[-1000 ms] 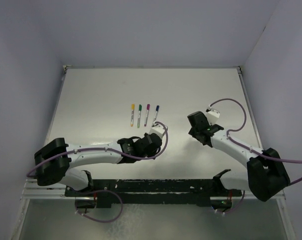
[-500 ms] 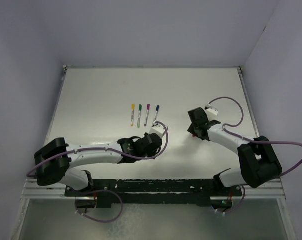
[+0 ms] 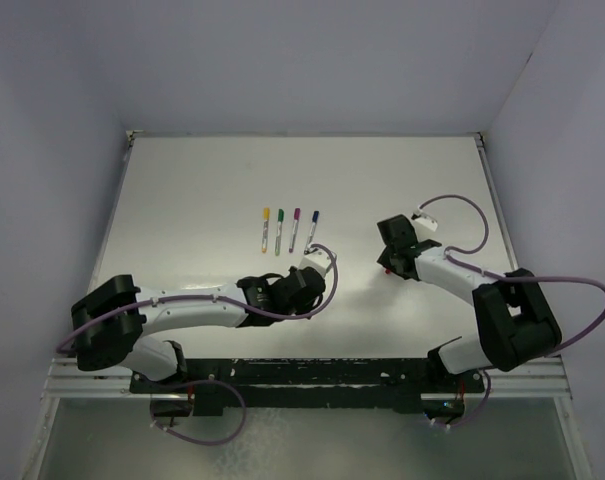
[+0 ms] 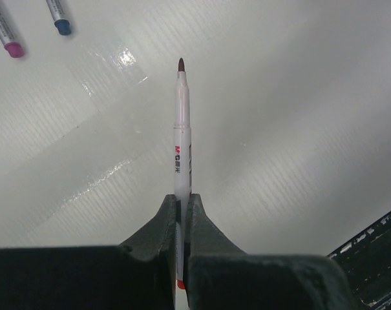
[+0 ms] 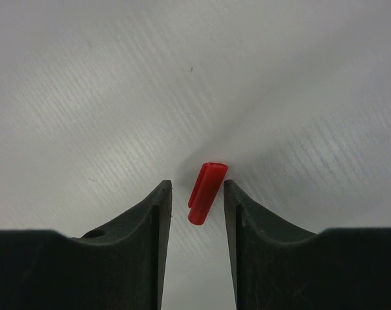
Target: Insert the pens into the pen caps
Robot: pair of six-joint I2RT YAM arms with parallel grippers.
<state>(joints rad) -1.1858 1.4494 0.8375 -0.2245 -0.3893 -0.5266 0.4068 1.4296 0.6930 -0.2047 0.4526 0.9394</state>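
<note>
Our right tool had narrowed astride the red cap without gripping it. Left tool clamped the pen. We judged centring wise.

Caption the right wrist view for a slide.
Open right gripper straddles a red pen cap lying on the table.

Overhead rear view, two close wrist views, shared table

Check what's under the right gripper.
A red pen cap lies on the white table between the right gripper's open jaws, apparently untouched. The tabletop directly beneath the cap is covered.
</note>
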